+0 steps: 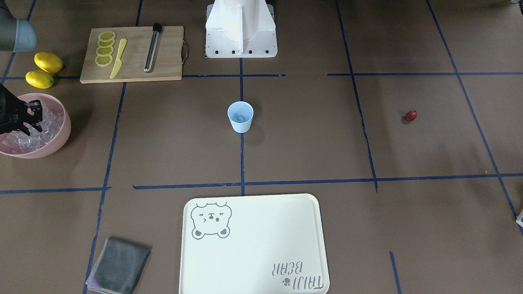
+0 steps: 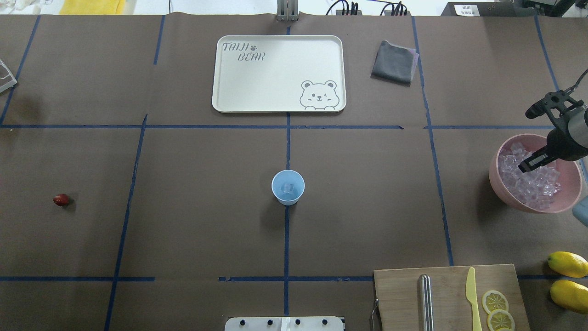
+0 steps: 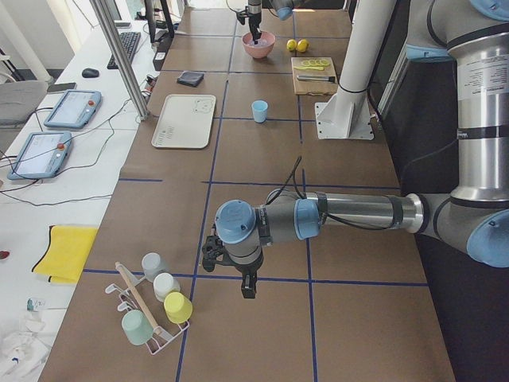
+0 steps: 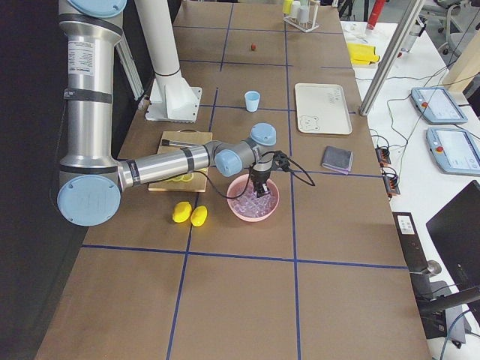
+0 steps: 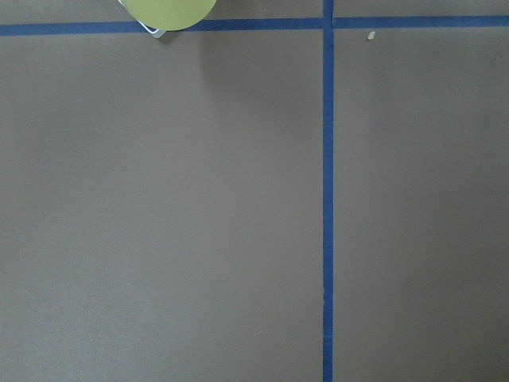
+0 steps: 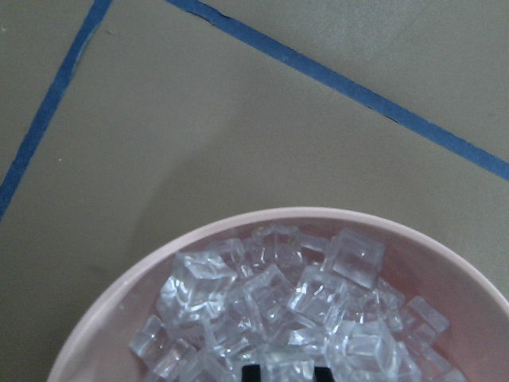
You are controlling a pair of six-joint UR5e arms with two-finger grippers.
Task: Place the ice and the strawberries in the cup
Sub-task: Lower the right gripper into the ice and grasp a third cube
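The light blue cup stands upright at the table's middle with one ice cube in it. The pink bowl at the robot's right holds many clear ice cubes. My right gripper reaches down into the bowl. In the right wrist view its fingertips sit close on either side of an ice cube. The red strawberry lies alone far on the robot's left. My left gripper hangs over bare table far from the cup, and I cannot tell if it is open or shut.
A wooden cutting board with lemon slices, a yellow knife and a metal rod lies near the robot. Two lemons lie beside it. A cream tray and grey cloth lie beyond the cup. A rack of cups stands near my left gripper.
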